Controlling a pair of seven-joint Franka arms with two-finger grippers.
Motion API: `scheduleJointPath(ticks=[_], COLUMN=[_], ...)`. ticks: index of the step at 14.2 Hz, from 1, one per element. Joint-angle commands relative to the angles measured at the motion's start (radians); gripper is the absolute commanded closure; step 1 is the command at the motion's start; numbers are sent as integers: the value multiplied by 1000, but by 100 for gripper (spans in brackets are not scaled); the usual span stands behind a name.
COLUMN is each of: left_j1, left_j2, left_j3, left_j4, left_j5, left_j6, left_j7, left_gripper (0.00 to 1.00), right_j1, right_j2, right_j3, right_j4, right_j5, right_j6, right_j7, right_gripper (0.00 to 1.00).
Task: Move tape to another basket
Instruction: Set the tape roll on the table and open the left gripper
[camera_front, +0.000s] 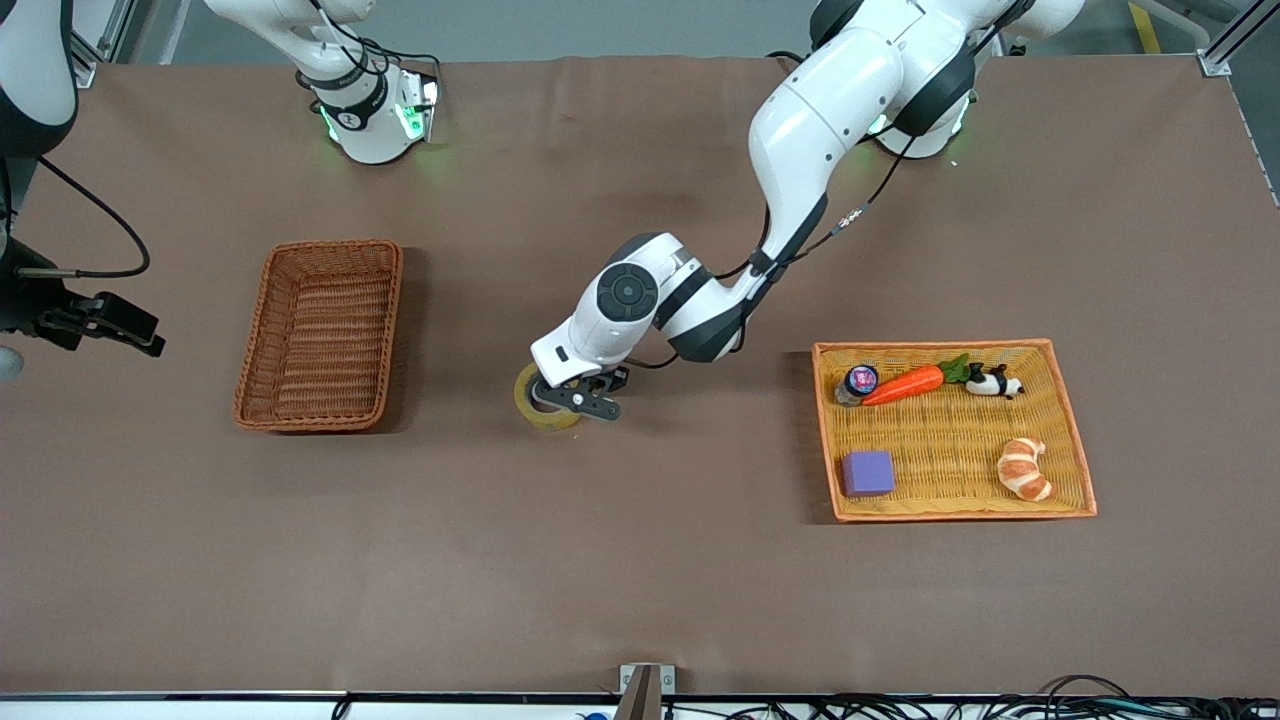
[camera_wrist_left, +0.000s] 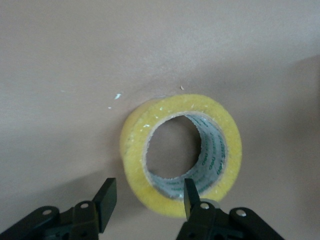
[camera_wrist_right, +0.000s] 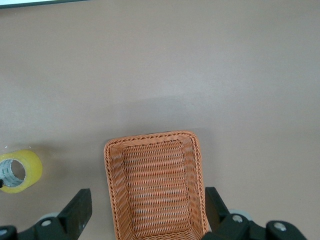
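The tape (camera_front: 527, 398), a yellowish roll with a grey core, rests on the brown table between the two baskets. My left gripper (camera_front: 572, 398) is low at it and open. In the left wrist view, one finger (camera_wrist_left: 190, 192) stands in front of the rim of the tape (camera_wrist_left: 220, 130) by its hole, and the other finger (camera_wrist_left: 106, 197) is off to the side, clear of the roll. The reddish-brown basket (camera_front: 320, 335) is empty, toward the right arm's end. My right gripper (camera_front: 100, 325) hangs open, high beside that basket (camera_wrist_right: 155, 185). It holds nothing.
An orange-yellow woven tray (camera_front: 940, 346) toward the left arm's end holds a toy carrot (camera_front: 900, 385), a croissant (camera_front: 1025, 468), a purple block (camera_front: 867, 473), a panda figure (camera_front: 993, 381) and a small jar (camera_front: 858, 383). The left arm's forearm hangs over the table's middle.
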Motion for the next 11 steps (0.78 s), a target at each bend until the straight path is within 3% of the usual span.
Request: scheduleJointPath(ticks=[1,2,4,9,11], left_j1=[68,100,168,335,418], left_j2=[-146,-194,-305,-627,-730], left_j3=[12,12,12,4,4], left_j4=[-31,-51,-125,-438,-522], left_j5=[-10,-9,-9,-9,-7], left_j6=[-176,-230,-301,-316,-316], left_j7=[-5,0,7,17,18], left_gripper=[8,2,0,0,0], right_j1=[-14,-14,-16,-22,-22], right_j2=[-7,-7,-9,-12,-13], right_j3=[6,6,6,6,6], right_j4=[3,3,3,5,23], right_j5=[21,21,21,24,24], right_j6=[-8,-8,-11,-14,-25], right_j7=[-4,-4,-4,-4,-2], right_gripper=[0,0,0,0,0])
